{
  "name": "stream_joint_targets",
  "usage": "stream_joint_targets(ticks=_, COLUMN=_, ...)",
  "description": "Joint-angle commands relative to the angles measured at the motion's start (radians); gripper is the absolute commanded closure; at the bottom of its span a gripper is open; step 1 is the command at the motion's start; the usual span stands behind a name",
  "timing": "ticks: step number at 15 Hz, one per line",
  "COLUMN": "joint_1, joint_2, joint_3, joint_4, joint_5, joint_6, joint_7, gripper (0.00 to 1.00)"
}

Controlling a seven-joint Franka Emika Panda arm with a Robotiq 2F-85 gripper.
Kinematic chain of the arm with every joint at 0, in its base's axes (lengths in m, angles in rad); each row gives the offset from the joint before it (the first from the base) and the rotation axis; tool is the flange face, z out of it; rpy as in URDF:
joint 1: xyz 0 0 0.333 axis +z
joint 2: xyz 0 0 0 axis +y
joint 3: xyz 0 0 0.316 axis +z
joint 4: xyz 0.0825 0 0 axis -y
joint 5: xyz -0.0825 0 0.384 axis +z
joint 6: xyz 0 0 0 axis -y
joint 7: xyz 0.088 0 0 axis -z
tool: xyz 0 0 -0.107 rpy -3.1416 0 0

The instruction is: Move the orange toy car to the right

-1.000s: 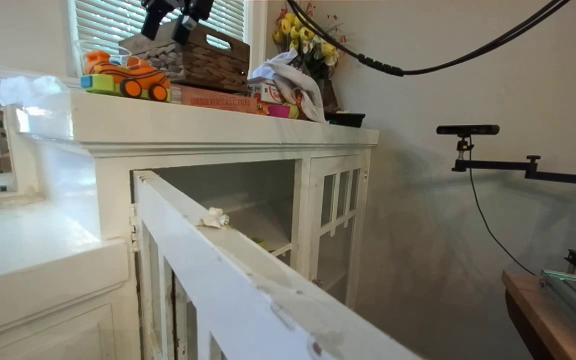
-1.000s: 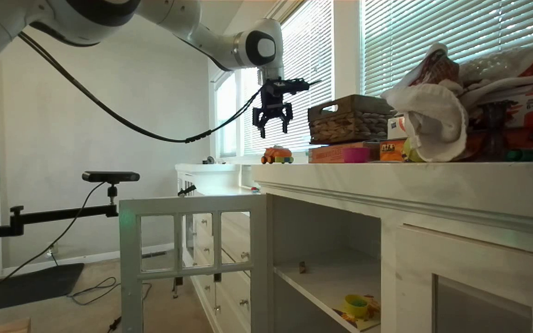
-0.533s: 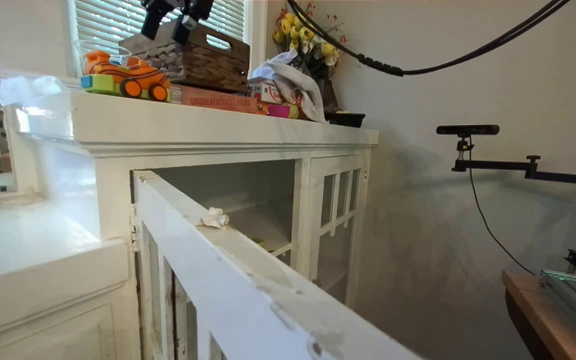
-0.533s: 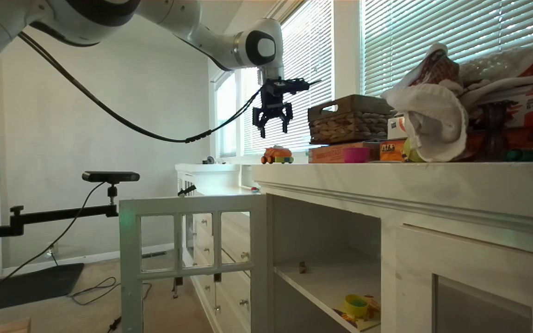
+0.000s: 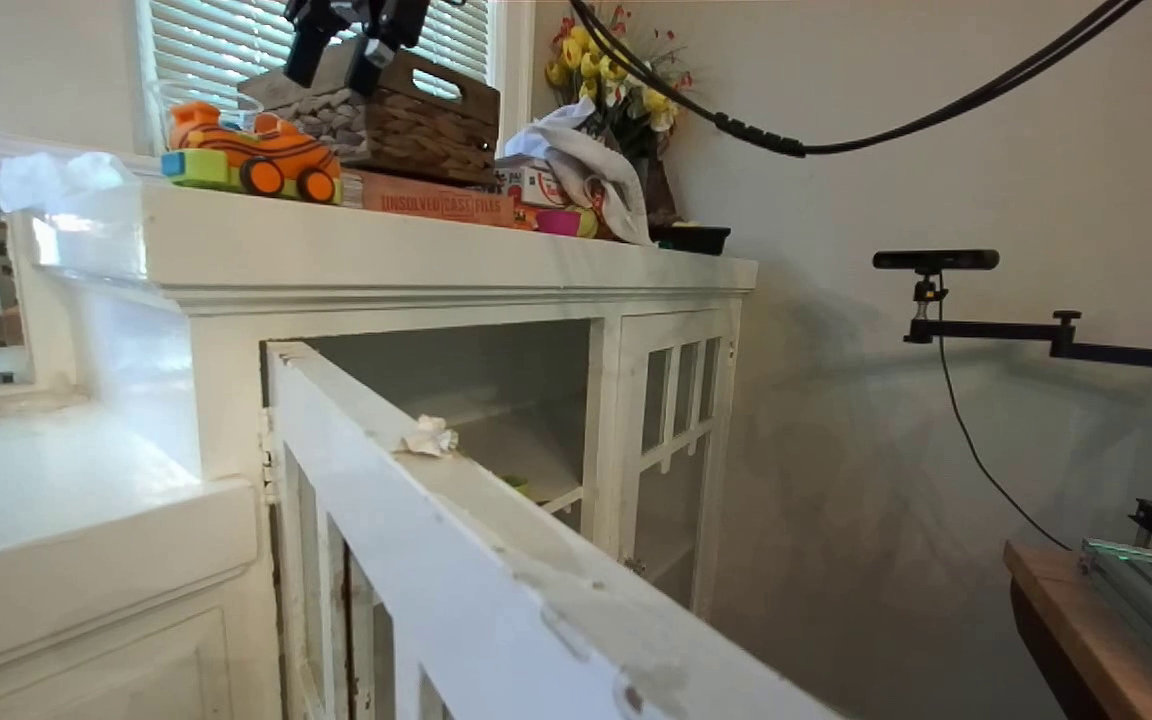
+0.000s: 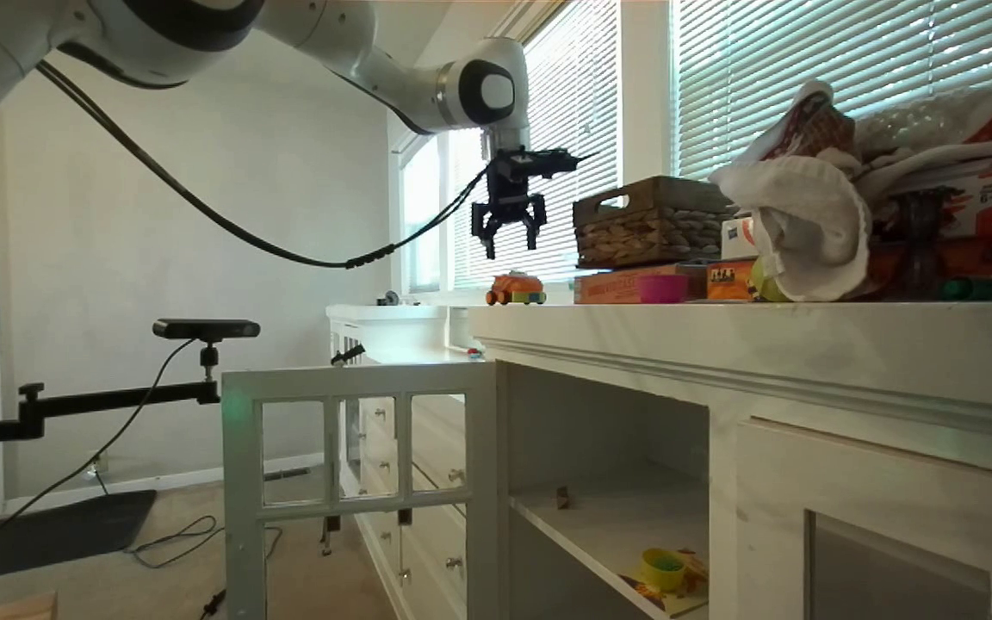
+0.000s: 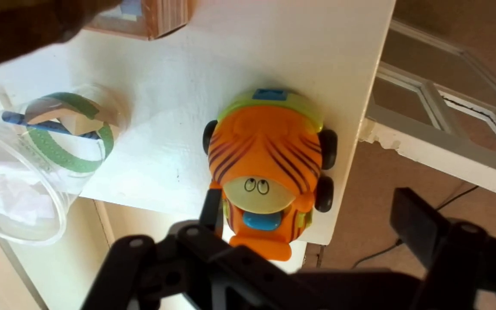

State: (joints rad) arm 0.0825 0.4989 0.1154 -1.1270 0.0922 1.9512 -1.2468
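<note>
The orange toy car (image 5: 271, 155) stands upright on the white cabinet top, near its front edge and corner. It also shows in an exterior view (image 6: 516, 288) and in the wrist view (image 7: 265, 146), with dark stripes, black wheels and a lime-green base. My gripper (image 6: 511, 250) is open and empty, a little above the car and apart from it. The gripper shows at the top of an exterior view too (image 5: 332, 80). In the wrist view the gripper (image 7: 308, 200) has its left finger over the car's side and its right finger beyond the cabinet edge, over the floor.
A wicker basket (image 6: 655, 222) stands on a flat red-orange box (image 6: 612, 287) beside the car. A clear container (image 7: 20, 185) lies near the car. A pink cup (image 6: 663, 288) and white cloth (image 6: 810, 224) are farther along. A cabinet door (image 6: 358, 439) stands open below.
My gripper has come down very slightly over the last half second. The car and the other objects have not moved.
</note>
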Motion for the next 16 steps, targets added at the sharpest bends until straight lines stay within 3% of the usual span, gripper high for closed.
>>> stream_joint_targets(ticks=1, joint_1=0.009, joint_2=0.041, joint_3=-0.004, joint_4=0.062, joint_5=-0.021, joint_6=-0.027, joint_7=-0.010, gripper=0.00)
stream_joint_targets(ticks=8, joint_1=0.018, joint_2=0.062, joint_3=0.002, joint_4=0.122, joint_5=-0.023, joint_6=-0.041, joint_7=-0.041, gripper=0.00)
stream_joint_targets(ticks=16, joint_1=0.056, joint_2=0.154, joint_3=-0.017, joint_4=0.269, joint_5=-0.100, joint_6=-0.164, joint_7=-0.092, gripper=0.00)
